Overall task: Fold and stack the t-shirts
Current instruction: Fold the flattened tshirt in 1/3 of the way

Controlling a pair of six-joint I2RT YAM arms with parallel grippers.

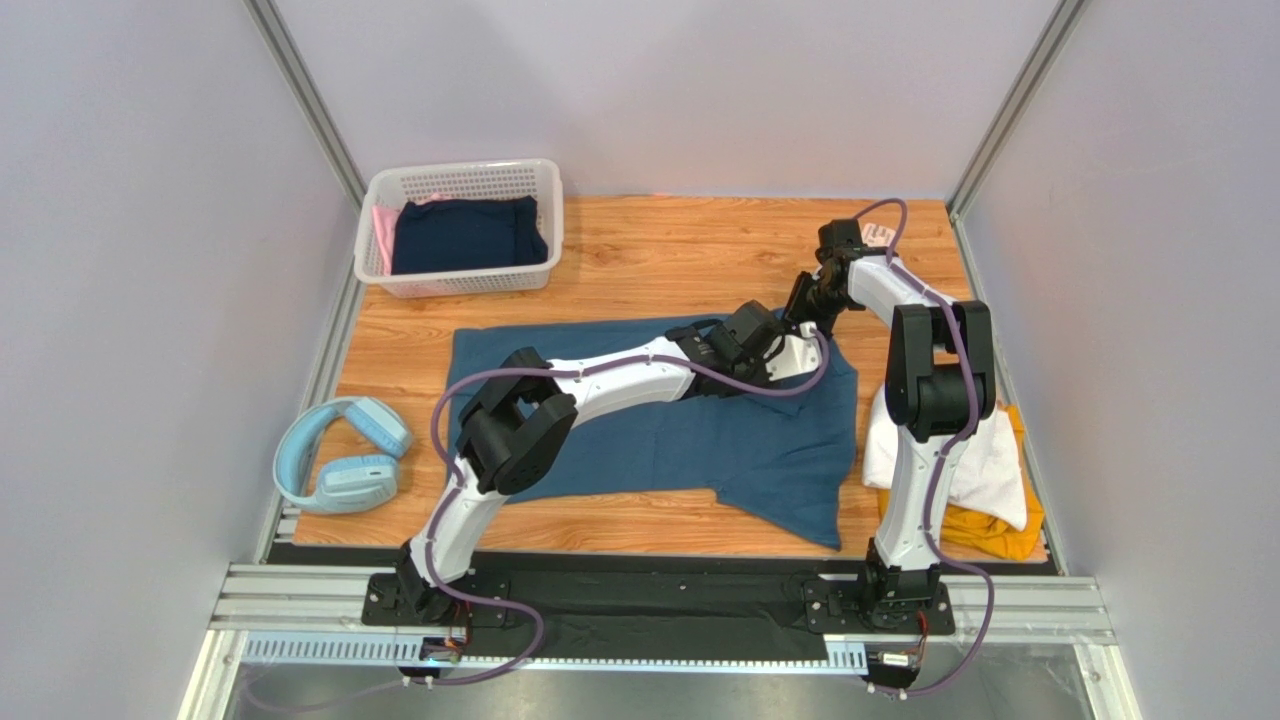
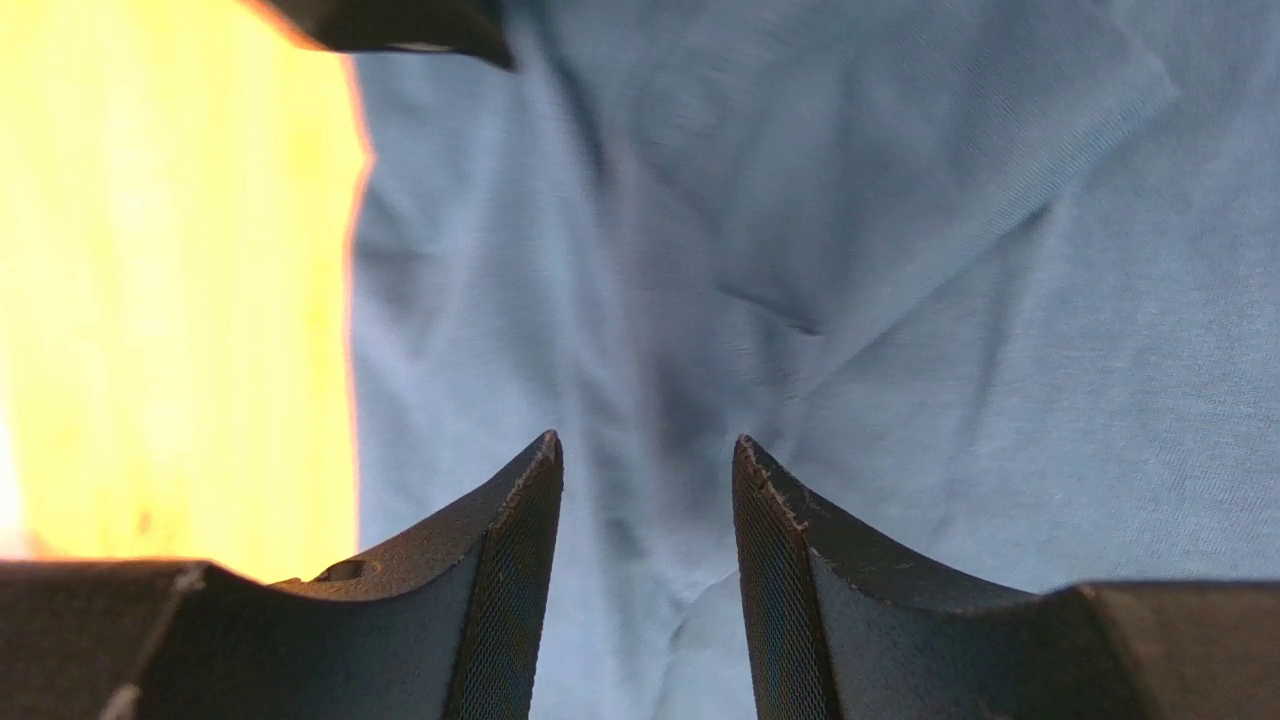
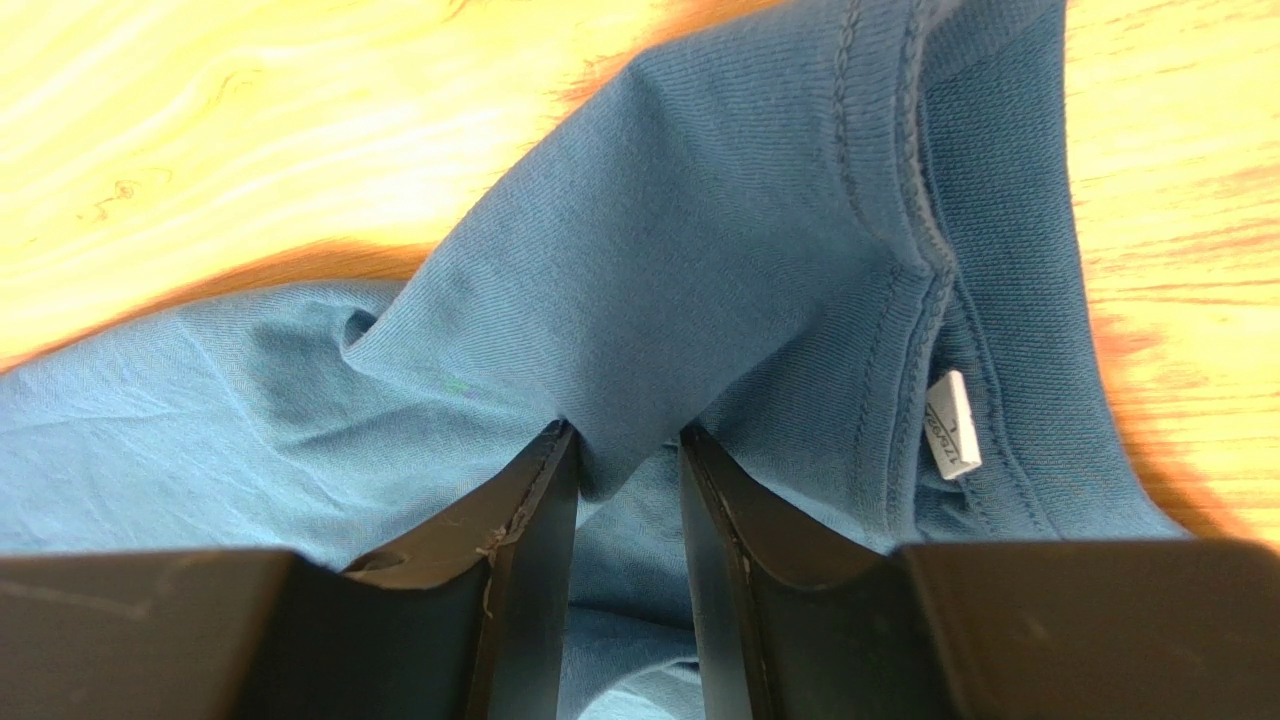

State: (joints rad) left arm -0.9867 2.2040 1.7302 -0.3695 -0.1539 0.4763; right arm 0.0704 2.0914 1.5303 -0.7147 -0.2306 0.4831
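A large teal t-shirt point(image 1: 661, 435) lies spread across the wooden table. My right gripper point(image 1: 807, 308) is at its far right corner, by the collar. In the right wrist view that gripper point(image 3: 624, 435) is shut on a raised fold of the teal t-shirt point(image 3: 676, 255), beside the collar's white label point(image 3: 951, 425). My left gripper point(image 1: 790, 350) hovers just next to it; its jaws point(image 2: 646, 443) stand open over flat teal cloth point(image 2: 932, 300), with nothing pinched. A folded white t-shirt point(image 1: 984, 458) rests on a mustard-yellow one point(image 1: 999, 533) at the right edge.
A white lattice basket point(image 1: 458, 275) at the back left holds dark navy and pink cloth. Pale-blue headphones point(image 1: 343, 455) lie at the table's left edge. Bare wood point(image 1: 676, 248) shows behind the shirt. Grey walls and frame posts close in both sides.
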